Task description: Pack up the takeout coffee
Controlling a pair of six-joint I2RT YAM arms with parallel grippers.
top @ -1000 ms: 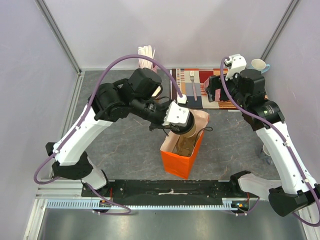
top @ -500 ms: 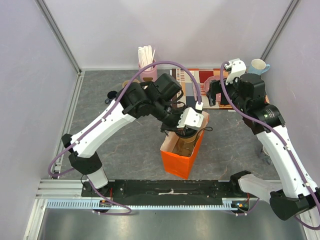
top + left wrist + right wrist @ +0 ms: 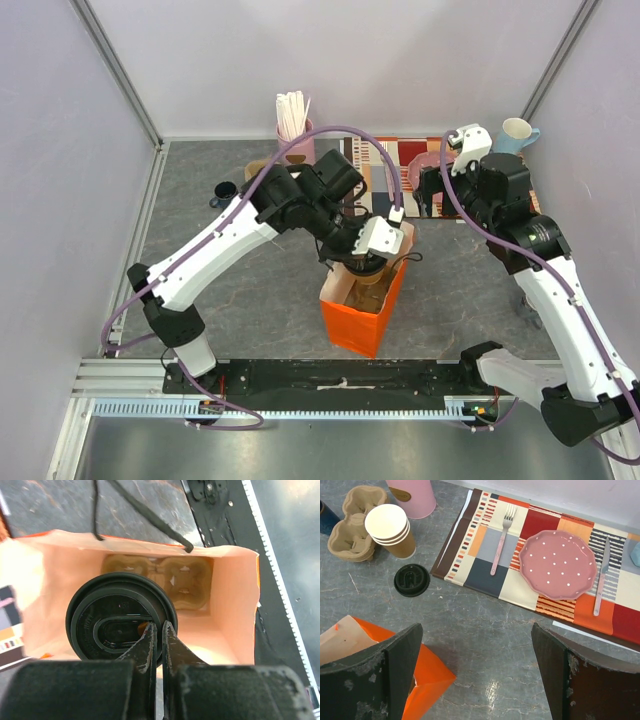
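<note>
The takeout coffee (image 3: 120, 625), a cup under a round black lid, hangs inside the open orange paper bag (image 3: 235, 610). My left gripper (image 3: 159, 630) is shut on the lid's rim, one finger inside the rim and one outside. A brown cup carrier (image 3: 180, 577) lies on the bag's floor beside the cup. From above, the left gripper (image 3: 365, 262) reaches down into the bag's mouth (image 3: 360, 325). My right gripper (image 3: 477, 650) is wide open and empty, held above the grey table to the right of the bag (image 3: 427, 680); it also shows in the top view (image 3: 432, 190).
A striped placemat (image 3: 485, 575) holds a pink plate (image 3: 557, 562), a fork (image 3: 502, 535) and a knife (image 3: 602, 575). Left of it are a loose black lid (image 3: 412, 579), stacked lidless paper cups (image 3: 390, 530), cup carriers (image 3: 350, 525) and a pink stick holder (image 3: 295, 135). A dark blue mug (image 3: 225, 190) stands at left, a light blue mug (image 3: 517, 132) at back right.
My left gripper has gone down into the bag with the coffee, and the left arm's elbow has swung toward the back. The right gripper has shifted slightly toward the front.
</note>
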